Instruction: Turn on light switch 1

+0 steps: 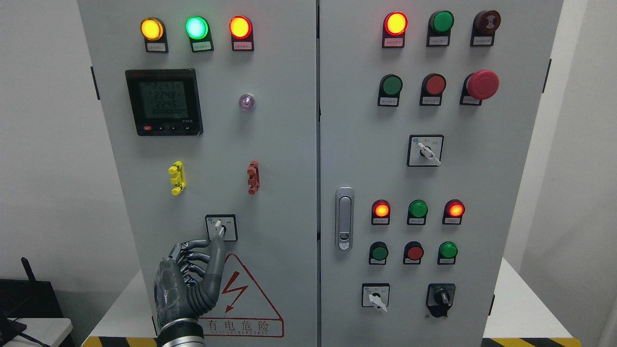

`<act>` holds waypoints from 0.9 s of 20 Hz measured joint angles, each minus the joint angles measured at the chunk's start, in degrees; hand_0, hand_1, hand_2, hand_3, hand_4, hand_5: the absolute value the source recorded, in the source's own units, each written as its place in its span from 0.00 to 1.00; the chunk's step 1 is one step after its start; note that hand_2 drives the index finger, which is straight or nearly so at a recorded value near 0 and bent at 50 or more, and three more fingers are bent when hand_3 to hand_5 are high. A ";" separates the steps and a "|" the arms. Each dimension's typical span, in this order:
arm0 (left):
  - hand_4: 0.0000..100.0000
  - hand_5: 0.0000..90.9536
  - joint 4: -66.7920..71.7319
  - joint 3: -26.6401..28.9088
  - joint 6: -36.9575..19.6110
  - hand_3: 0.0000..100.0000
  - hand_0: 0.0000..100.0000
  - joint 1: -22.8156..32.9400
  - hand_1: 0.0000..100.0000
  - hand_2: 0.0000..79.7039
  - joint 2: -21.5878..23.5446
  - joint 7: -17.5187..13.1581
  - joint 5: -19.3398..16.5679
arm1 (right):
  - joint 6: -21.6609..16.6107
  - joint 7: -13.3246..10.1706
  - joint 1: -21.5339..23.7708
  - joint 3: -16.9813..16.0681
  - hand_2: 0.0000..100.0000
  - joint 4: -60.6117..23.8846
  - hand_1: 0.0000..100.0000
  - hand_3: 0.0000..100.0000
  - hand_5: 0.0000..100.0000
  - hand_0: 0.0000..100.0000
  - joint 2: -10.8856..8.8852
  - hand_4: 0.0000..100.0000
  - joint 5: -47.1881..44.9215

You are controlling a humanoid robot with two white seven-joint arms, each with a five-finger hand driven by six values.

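One hand: your dark left robot hand, fingers curled, thumb tip touching small white rotary switch lever, gripping nothing.
Risk: thumb slips off, lever unturned.

Left hand at bottom of left door, fingertip touching rotary switch, just above warning triangle; meter up top-left, handle on right door.

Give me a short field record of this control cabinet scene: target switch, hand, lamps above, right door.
target switch: rotary selector switch on left door, above the warning triangle
left hand: raised to the selector, fingertip at its knob, other fingers curled
top lamps, left door: yellow, green, red, all lit
right door: door handle
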 measured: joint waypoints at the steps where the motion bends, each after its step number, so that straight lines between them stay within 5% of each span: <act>1: 0.82 0.98 0.01 -0.04 0.14 0.70 0.26 -0.13 0.38 0.52 -0.02 0.00 0.00 | 0.00 0.00 0.00 0.00 0.00 0.00 0.39 0.00 0.00 0.12 0.00 0.00 0.00; 18: 0.86 0.98 0.16 -0.45 4.87 0.72 0.29 -2.34 0.36 0.56 -0.18 -0.21 0.19 | 0.00 0.00 -0.01 0.00 0.00 0.00 0.39 0.00 0.00 0.12 0.02 0.00 0.00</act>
